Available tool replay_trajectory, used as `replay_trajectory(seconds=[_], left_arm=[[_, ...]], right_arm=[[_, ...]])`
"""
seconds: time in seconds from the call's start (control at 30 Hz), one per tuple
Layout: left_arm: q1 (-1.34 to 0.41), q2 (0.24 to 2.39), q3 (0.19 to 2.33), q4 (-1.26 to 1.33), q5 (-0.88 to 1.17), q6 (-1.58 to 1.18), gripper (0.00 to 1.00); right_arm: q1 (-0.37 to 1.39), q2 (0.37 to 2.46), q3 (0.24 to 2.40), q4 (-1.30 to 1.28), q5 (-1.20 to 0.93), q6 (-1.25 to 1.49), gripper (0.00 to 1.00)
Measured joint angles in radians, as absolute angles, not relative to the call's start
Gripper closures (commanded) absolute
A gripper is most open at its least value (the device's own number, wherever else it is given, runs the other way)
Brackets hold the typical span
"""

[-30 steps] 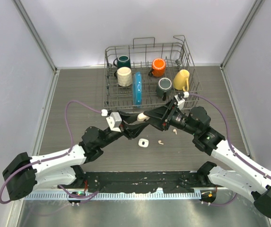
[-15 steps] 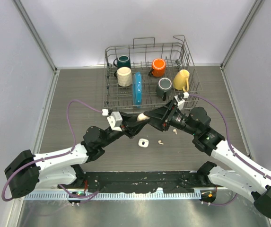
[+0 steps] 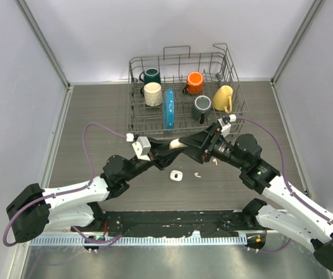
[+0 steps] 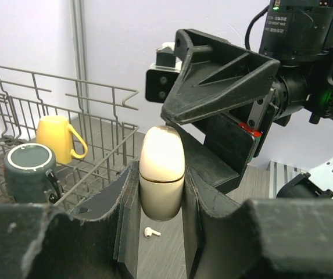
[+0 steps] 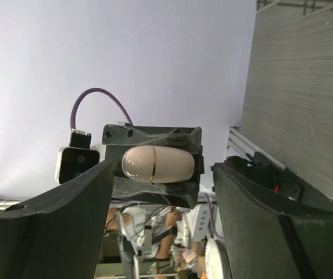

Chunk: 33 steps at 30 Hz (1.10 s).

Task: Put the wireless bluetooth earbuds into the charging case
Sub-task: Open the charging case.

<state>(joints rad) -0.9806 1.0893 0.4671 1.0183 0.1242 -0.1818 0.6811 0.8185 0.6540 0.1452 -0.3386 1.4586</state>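
Now the left gripper [image 3: 172, 145] is clamped on the shut case [image 4: 161, 168], held off the table [image 3: 96, 116]; the right gripper [image 5: 163, 174] has its jaws apart, flanking the lid. I'd close them above the gold seam only, then hinge gently while the left holds the base. Earbuds [image 3: 197, 174] lie loose on the table at 5 o'clock of the case; its inside is hidden. Rack [image 3: 181, 107] at 12 o'clock holds five mugs [image 3: 194, 82] and a plate [image 3: 168, 108].
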Motion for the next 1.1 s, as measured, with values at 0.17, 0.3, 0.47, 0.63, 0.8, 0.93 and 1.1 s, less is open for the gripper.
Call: replay_trajectory(seconds=[0.17, 0.3, 0.47, 0.63, 0.8, 0.93, 1.1], left_arm=[[-0.981, 1.092, 0.441, 1.088, 0.123, -0.221, 1.0], [-0.979, 1.099, 0.371, 1.183, 0.117, -0.25, 1.0], [-0.96, 1.102, 0.349, 1.23, 0.135, -0.277, 1.0], [-0.941, 1.108, 0.349, 1.264, 0.183, -0.299, 1.0], [-0.933, 1.141, 0.353, 1.276, 0.241, -0.325, 1.0], [-0.933, 1.168, 0.359, 1.278, 0.279, -0.342, 1.0], [-0.933, 1.185, 0.375, 1.279, 0.308, -0.354, 1.0]], right_arm=[[0.681, 0.737, 0.675, 0.022, -0.256, 1.326, 0.22], [0.681, 0.714, 0.748, -0.093, -0.205, 1.192, 0.22], [0.681, 0.736, 0.857, -0.207, -0.208, 1.014, 0.24], [0.681, 0.783, 0.912, -0.293, -0.252, 0.878, 0.28], [0.681, 0.82, 0.93, -0.352, -0.294, 0.798, 0.28], [0.681, 0.82, 0.93, -0.353, -0.337, 0.781, 0.3], [0.681, 0.823, 0.93, -0.352, -0.363, 0.781, 0.32]])
